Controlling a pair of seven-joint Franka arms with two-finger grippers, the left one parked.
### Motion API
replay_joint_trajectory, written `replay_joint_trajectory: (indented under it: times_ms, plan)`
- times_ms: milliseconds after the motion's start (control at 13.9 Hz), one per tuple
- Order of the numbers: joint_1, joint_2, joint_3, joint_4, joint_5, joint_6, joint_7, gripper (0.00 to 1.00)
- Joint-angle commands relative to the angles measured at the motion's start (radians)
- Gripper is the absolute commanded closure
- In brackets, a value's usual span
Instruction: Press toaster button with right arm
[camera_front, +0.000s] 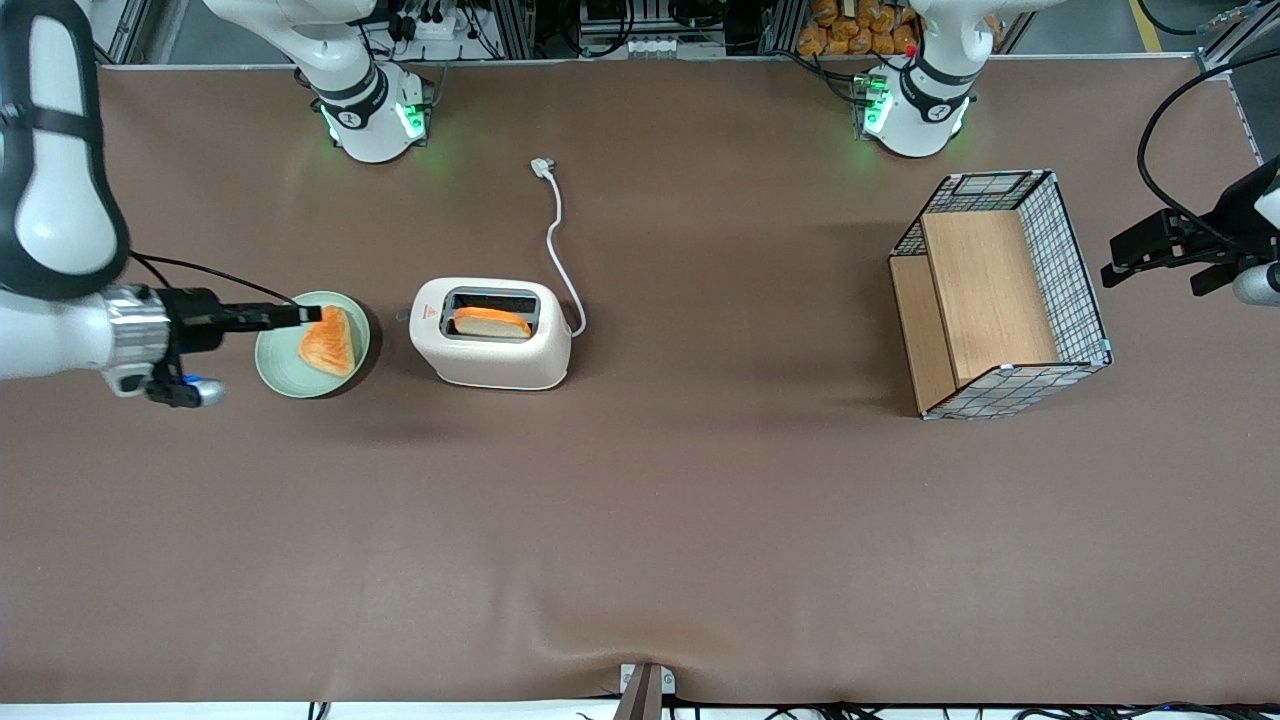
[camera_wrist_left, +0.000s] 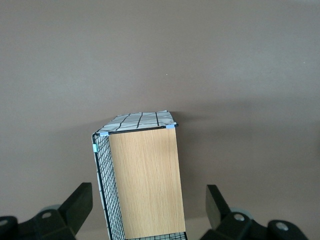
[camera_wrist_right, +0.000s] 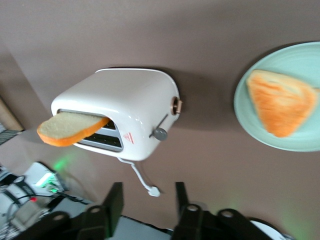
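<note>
The cream-white toaster (camera_front: 490, 335) stands on the brown table with a bread slice (camera_front: 492, 322) in one slot. In the right wrist view the toaster (camera_wrist_right: 135, 105) shows its narrow end with the small grey button (camera_wrist_right: 160, 133) sticking out beside the red triangle mark. My right arm's gripper (camera_front: 300, 317) hovers over a green plate (camera_front: 275, 365), apart from the toaster's narrow end and pointing at it. Its fingers stand open and empty in the right wrist view (camera_wrist_right: 147, 195).
A toast triangle (camera_front: 328, 342) lies on the green plate, which also shows in the right wrist view (camera_wrist_right: 300, 60). The white cord ends in a plug (camera_front: 542, 166) farther from the front camera. A wire and wood basket (camera_front: 1075, 280) lies toward the parked arm's end.
</note>
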Motion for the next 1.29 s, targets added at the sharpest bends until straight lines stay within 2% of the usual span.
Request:
replay_joint_trajectory:
  times_ms: [0, 431, 791, 1007, 1222]
  plan:
    - [0.024, -0.051, 0.012, 0.070, -0.132, -0.036, 0.043, 0.00]
    - [0.074, -0.217, 0.015, 0.063, -0.334, -0.030, 0.070, 0.00]
    - [0.062, -0.310, 0.014, 0.011, -0.358, -0.001, 0.068, 0.00]
    - [0.062, -0.396, 0.014, -0.091, -0.365, 0.092, 0.068, 0.00]
    - [0.065, -0.404, 0.016, -0.097, -0.408, 0.103, 0.068, 0.00]
